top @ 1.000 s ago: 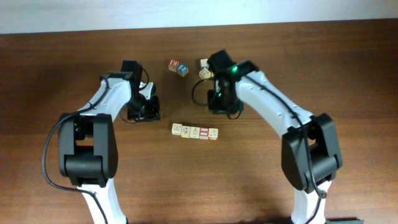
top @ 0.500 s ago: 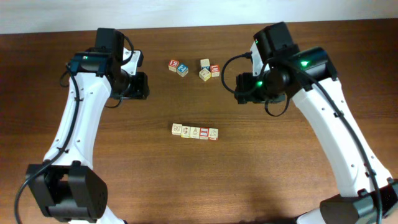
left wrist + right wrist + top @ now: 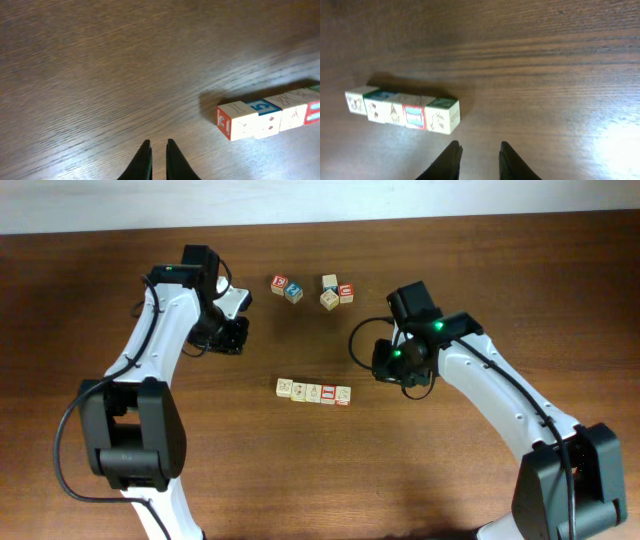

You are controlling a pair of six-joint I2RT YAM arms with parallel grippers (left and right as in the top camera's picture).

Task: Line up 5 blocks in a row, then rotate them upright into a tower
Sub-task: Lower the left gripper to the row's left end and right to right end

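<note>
Five pale-wood blocks [image 3: 313, 392] lie side by side in a straight row in the middle of the table. In the left wrist view the row [image 3: 270, 116] runs off to the right, ahead of my left gripper [image 3: 157, 144]. That gripper [image 3: 232, 338] is empty, its fingers drawn together with only a thin slit between them. The right wrist view has the row [image 3: 402, 111] ahead and to the left. Its end cube [image 3: 442, 116] lies just beyond my right gripper [image 3: 479, 145], which is open and empty. Overhead, the right gripper [image 3: 390, 368] hovers right of the row.
Several other cubes sit at the back of the table: a red-faced one [image 3: 280, 283] beside a blue-faced one [image 3: 293, 292], and a cluster of three [image 3: 335, 292]. The table's far edge [image 3: 320, 220] runs along the top.
The left arm has risen and the right arm has moved further right. The left jaws have closed to a slit. The right jaws still keep a gap.
</note>
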